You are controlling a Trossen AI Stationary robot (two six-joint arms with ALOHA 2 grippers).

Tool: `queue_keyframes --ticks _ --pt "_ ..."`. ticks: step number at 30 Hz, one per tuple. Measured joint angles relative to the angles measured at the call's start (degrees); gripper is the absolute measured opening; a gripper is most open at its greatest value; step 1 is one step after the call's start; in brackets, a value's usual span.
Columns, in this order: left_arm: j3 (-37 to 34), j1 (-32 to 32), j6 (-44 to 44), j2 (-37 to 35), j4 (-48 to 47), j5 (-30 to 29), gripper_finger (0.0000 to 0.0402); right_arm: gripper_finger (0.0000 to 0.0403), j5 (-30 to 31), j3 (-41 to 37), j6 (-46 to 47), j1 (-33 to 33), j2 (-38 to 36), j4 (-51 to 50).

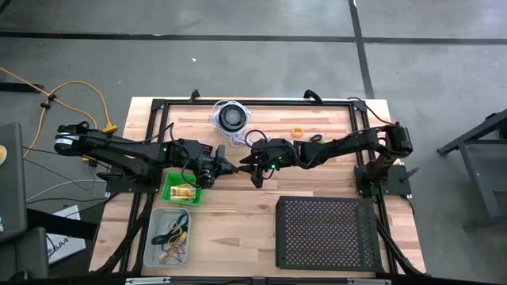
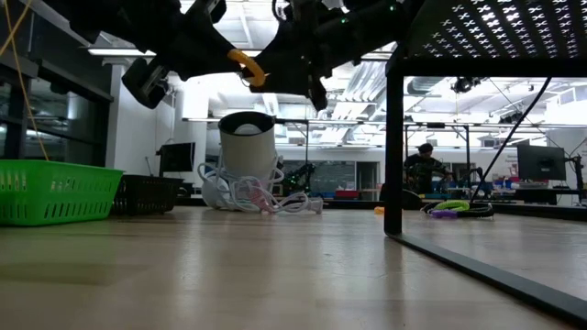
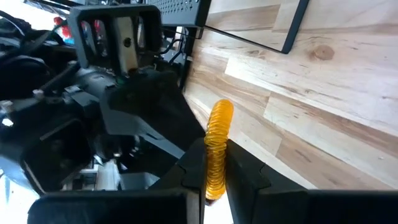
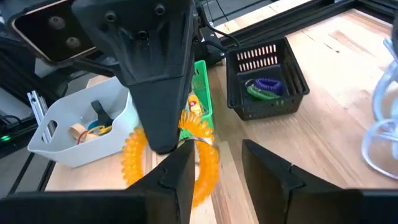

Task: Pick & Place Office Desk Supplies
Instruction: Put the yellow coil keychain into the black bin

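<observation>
I have both arms meeting above the middle of the surface (image 1: 317, 198), a little toward twelve o'clock, in what I judge to be a handover. The left claw (image 3: 214, 168) is clamped on a yellow coiled loop (image 3: 217, 149), a springy plastic spiral like a wrist keyring; the coil stands edge-on between the two fingers, pinched across its wire. From the right wrist camera the same loop hangs under the left claw's tip, and the right claw (image 4: 214, 168) stands open, its fingers either side of the loop's near edge and gripping nothing.

The coil looks very light and soft, so I expect it to stretch, twist and spring back rather than keep its shape, and smooth plastic may slide in a loose pinch. I would grip a short arc of the ring, across several turns bunched together, not a single strand.

At about eight o'clock from the claws sits a green basket (image 1: 184, 190) with small yellow items, and beyond it a white bin (image 1: 170, 237). A black basket (image 4: 267, 81) holds purple and green coils.
</observation>
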Motion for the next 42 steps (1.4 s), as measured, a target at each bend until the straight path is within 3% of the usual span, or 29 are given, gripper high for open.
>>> queue_keyframes --ticks 15,20,33,42 --pt "0.00 0.00 -2.60 0.00 -0.04 -0.07 0.0031 0.0125 -0.89 0.04 -1.96 0.14 -5.34 -6.79" --pt "0.00 -0.32 -6.77 -0.04 -0.04 -4.56 0.0031 0.0125 -0.79 0.04 -4.52 0.10 -5.40 -8.37" --pt "-0.04 -6.07 -18.18 -0.88 0.96 -31.29 0.0031 0.0125 1.52 0.04 -4.73 0.14 -5.40 -11.84" --pt "-0.04 -13.76 -35.63 -1.06 -0.82 -62.49 0.0031 0.0125 1.25 0.04 -2.77 0.14 -5.40 -11.84"
